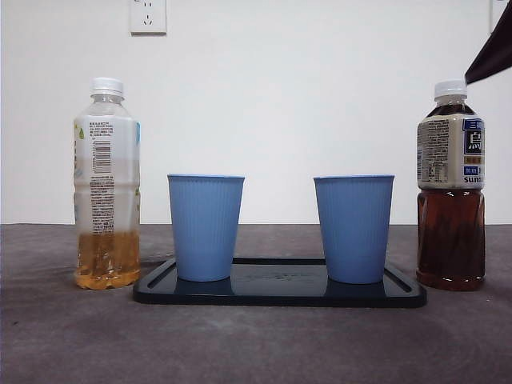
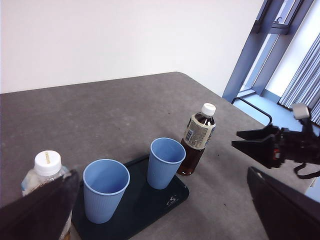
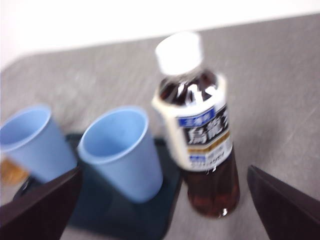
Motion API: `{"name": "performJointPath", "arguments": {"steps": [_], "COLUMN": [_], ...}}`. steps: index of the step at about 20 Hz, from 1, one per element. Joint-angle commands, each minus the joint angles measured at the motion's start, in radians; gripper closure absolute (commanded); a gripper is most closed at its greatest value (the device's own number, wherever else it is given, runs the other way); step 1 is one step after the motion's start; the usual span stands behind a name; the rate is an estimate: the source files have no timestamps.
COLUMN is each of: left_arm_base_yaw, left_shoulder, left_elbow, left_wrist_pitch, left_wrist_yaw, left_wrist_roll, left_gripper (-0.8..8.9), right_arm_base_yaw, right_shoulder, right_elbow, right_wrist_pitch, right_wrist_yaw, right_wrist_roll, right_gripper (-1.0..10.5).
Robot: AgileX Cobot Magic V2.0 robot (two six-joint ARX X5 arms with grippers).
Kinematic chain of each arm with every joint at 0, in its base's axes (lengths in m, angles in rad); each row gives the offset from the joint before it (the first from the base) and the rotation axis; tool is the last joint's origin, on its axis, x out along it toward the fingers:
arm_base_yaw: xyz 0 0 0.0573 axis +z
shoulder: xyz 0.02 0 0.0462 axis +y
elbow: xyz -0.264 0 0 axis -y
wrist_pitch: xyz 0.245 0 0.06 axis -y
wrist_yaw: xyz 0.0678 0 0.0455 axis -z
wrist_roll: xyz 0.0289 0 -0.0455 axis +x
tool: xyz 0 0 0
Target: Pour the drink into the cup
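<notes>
A dark tea bottle (image 1: 450, 192) with a white cap stands right of the tray. My right gripper (image 3: 165, 169) hangs open above and short of the tea bottle (image 3: 200, 130), touching nothing; the front view shows it only as a dark tip (image 1: 490, 52) at the top right. Two empty blue cups (image 1: 206, 226) (image 1: 353, 228) stand upright on the black tray (image 1: 280, 294). Left of the tray stands a bottle (image 1: 106, 184) holding a little yellow drink. My left gripper (image 2: 162, 172) waits open, high above the table, over the cups (image 2: 105, 195) (image 2: 165, 161).
The left wrist view shows the right gripper (image 2: 242, 140) in the air to the right of the tea bottle (image 2: 198, 137). The grey table's rounded far corner (image 2: 185, 75) lies past the bottles. A white wall rises behind the table.
</notes>
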Motion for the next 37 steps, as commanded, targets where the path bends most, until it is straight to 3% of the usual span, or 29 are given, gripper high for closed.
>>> {"name": "performJointPath", "arguments": {"steps": [1,10,25,31,35,37], "left_arm_base_yaw": [-0.004,-0.004,-0.004,-0.004,-0.004,-0.004], "left_shoulder": [0.006,0.006,0.006,0.006,0.006,0.006], "left_elbow": [0.018,0.018,0.018,0.018,0.018,0.018], "left_wrist_pitch": [0.009,0.008,0.004,0.005,0.005,0.005], "left_wrist_yaw": [0.004,0.004,0.004,0.004,0.004,0.004], "left_wrist_roll": [0.013,0.012,0.012,0.012,0.012,0.012], "left_gripper": [2.2,2.2,2.21,2.21,2.22,2.22], "right_arm_base_yaw": [0.007,0.007,0.001,0.0,0.0,0.0], "right_shoulder": [0.06,0.355,0.847,0.962,0.976,0.972], "right_elbow": [-0.046,-0.069,-0.069,-0.069,-0.066,-0.065], "right_wrist_pitch": [0.095,0.379,0.901,1.047,1.078,1.096], "right_wrist_yaw": [0.016,0.009,0.093,0.111,0.108,0.092], "right_wrist_roll": [-0.009,-0.075,-0.113,-0.113,-0.112,-0.114], "right_gripper": [4.3,4.3,4.4,5.7,7.5,7.6]}}
